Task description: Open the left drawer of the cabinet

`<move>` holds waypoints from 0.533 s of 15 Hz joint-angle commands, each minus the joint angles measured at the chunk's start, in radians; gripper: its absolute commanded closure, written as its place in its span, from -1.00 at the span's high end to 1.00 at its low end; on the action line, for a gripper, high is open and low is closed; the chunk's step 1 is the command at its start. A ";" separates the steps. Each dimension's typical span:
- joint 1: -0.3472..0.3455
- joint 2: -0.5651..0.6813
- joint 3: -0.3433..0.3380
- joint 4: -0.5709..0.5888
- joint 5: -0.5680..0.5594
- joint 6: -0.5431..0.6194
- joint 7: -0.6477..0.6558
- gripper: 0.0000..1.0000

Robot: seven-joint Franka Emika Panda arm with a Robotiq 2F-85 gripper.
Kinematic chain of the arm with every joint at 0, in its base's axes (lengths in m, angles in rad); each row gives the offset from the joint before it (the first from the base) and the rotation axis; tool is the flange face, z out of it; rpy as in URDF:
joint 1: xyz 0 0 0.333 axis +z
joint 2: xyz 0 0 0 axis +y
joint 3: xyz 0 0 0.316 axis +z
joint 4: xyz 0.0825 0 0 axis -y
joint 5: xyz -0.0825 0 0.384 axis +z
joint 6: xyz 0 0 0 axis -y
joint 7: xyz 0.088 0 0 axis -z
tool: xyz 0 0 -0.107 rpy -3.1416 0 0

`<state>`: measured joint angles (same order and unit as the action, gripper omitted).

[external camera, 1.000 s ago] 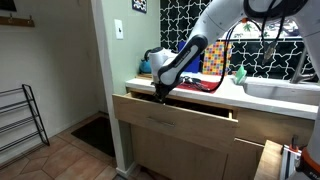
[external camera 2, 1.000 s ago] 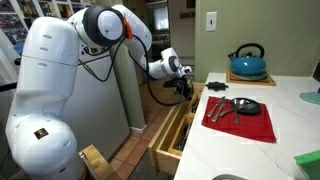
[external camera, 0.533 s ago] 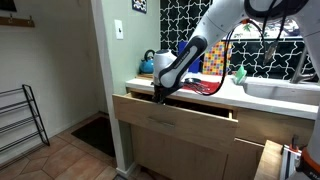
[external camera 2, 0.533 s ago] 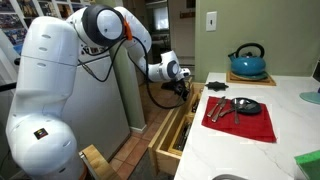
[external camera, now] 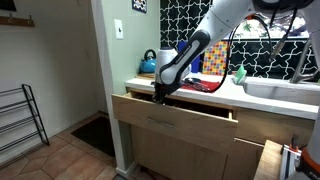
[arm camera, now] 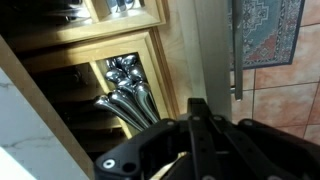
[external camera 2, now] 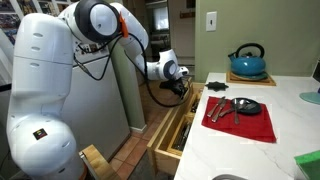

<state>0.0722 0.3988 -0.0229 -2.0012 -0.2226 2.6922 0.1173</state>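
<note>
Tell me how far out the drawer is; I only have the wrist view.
Observer: The drawer is pulled well out, its front standing clear of the cabinet below the counter.
Operator: Report where along the front I am.
Observer: The end effector is at the front's top edge, off-centre, nearer the end by the wall.
Operator: List what sits on the counter above.
Observer: A red cloth with utensils on it, and a blue kettle behind it.
</note>
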 commanded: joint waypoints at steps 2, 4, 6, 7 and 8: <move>-0.052 -0.045 0.090 -0.066 0.111 0.033 -0.190 -1.00; -0.094 -0.038 0.152 -0.061 0.183 0.044 -0.317 -1.00; -0.131 -0.018 0.211 -0.034 0.261 0.025 -0.432 -1.00; -0.151 -0.012 0.240 -0.025 0.301 0.015 -0.487 -1.00; -0.166 -0.005 0.267 -0.016 0.335 0.003 -0.538 -1.00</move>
<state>-0.0421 0.3846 0.1441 -2.0252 -0.0014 2.7070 -0.2791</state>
